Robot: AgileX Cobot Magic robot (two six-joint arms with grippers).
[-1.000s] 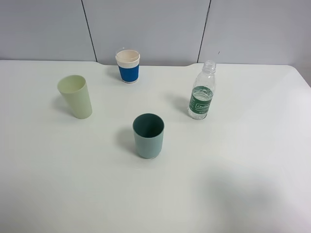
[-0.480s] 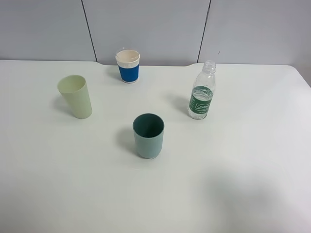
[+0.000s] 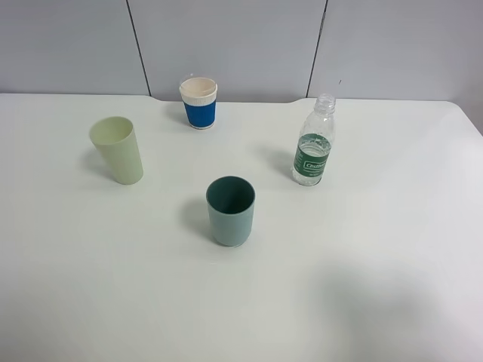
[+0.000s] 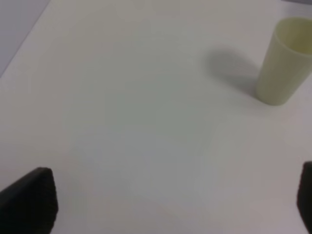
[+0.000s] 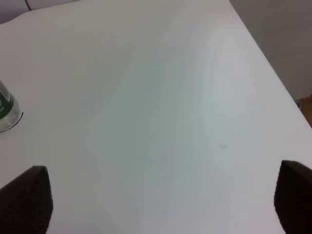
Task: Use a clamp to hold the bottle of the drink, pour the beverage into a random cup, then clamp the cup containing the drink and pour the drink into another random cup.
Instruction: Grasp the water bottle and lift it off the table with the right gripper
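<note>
Nothing is grasped yet. The bottle [image 3: 313, 147] is stood upright and uncapped (ready for pouring, presumably) on the right of the table [image 3: 377, 264]. It is well apart from the teal cup [image 3: 231, 211] near the middle, with room probably left for jaws to fit round each. Left gripper [image 4: 168, 202] and right gripper [image 5: 156, 200] are seen spread wide, both empty.

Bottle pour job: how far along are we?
Nothing done yet: the bottle stands upright on the table and the teal cup looks empty. In hand: nothing; left gripper and right gripper are open over bare table. Remaining: grasp the bottle, pour into the teal cup, then pour that into another cup.
</note>
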